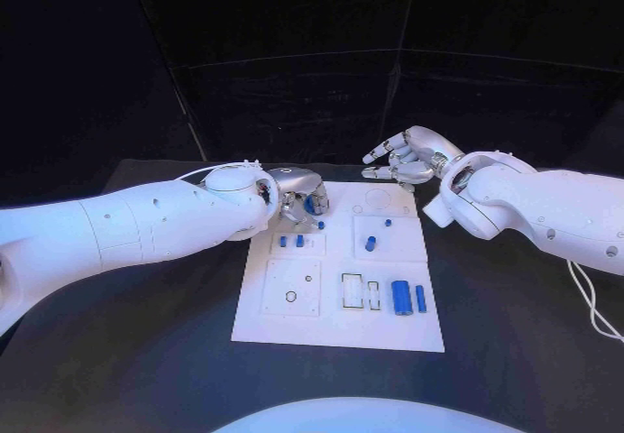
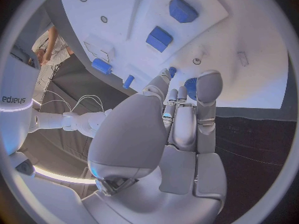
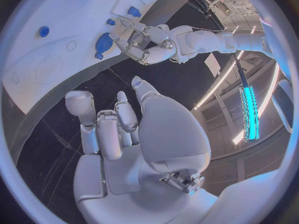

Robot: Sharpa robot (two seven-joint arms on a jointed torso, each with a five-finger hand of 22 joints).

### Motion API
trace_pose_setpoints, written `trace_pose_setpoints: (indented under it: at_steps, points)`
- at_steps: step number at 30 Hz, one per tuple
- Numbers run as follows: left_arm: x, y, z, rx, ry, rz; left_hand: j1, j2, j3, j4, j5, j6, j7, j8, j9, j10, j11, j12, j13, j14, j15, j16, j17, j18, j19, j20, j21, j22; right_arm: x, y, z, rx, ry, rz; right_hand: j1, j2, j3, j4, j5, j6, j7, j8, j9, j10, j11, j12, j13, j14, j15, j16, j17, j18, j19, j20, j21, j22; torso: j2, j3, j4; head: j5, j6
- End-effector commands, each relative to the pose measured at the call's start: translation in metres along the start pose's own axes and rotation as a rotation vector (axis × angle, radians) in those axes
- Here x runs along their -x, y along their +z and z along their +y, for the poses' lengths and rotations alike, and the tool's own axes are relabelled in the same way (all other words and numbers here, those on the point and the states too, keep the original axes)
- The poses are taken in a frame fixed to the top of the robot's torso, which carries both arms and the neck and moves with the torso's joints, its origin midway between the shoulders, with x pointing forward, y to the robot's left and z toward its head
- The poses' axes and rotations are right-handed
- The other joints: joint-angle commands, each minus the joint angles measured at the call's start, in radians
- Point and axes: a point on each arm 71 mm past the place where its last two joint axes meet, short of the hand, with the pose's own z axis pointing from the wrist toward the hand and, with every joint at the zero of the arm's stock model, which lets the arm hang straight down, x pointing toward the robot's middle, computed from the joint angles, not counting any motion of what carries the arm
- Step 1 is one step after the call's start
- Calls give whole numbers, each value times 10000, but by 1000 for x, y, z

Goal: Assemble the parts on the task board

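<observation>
Left robot hand [image 1: 297, 200] over task board [image 1: 341, 320]; arm lettering reads "sharpa".

One white rectangular task board [image 1: 341, 320] lies on one black table [image 1: 156, 361]. About seven small blue plastic parts [image 1: 402, 296] sit on it. Two silver hands [image 1: 297, 194] show.

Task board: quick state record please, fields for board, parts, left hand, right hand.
board: white task board flat on the black table
parts: blue parts on the board, two long ones side by side near its right edge, small ones at upper left
left hand: left hand over the board's upper left corner, fingers by a blue part; grip cannot be told
right hand: right hand beyond the board's far edge, fingers curled, holding nothing
</observation>
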Motion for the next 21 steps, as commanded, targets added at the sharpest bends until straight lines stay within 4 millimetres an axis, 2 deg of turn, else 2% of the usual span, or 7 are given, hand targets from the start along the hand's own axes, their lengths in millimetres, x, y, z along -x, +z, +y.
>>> trace_pose_setpoints:
  at_steps: [1, 9, 21]
  points:
    - [-3, 3, -1, -14, 416, 375, -52, 46, 50, -56, 67, 193, -32, -67, -13, 150, -67, -81, -55, 149, -101, 62, -7, -201, 119, -19, 169, 178, 0, 1, 3, 151, 2, -25, -12, 66, -37, 2, 34, 15, -38, 37, -9, 6, -64, -20, 0, 611, -68, -64, 759, 112, -6, -39, -27, 1, 7, -2, -5, 14, -8]
    - [-8, 10, -8, -22, 477, 721, -47, 80, 118, -46, 70, 363, -63, -117, -31, 344, -99, -170, -122, 191, -137, 99, -30, -239, 184, -66, 397, 437, -1, 2, 3, 151, 3, -3, -12, 66, -37, 2, 34, 15, -38, 37, -9, 6, -64, -20, 0, 611, -68, -64, 759, 112, -6, -39, -27, 1, -2, 12, 7, 26, -61]
    - [-13, 17, -11, 218, 733, 1127, 102, 215, 443, -70, 85, 677, -56, -210, -63, 753, -110, -378, -183, 239, -150, 139, -102, -314, 262, -88, 786, 893, -2, 3, 4, 160, 7, 39, -9, 75, -36, 6, 48, 19, -40, 44, -9, 25, -65, 1, 21, 614, -69, -62, 766, 111, -2, -39, -27, 4, -4, 5, 3, 45, -77]
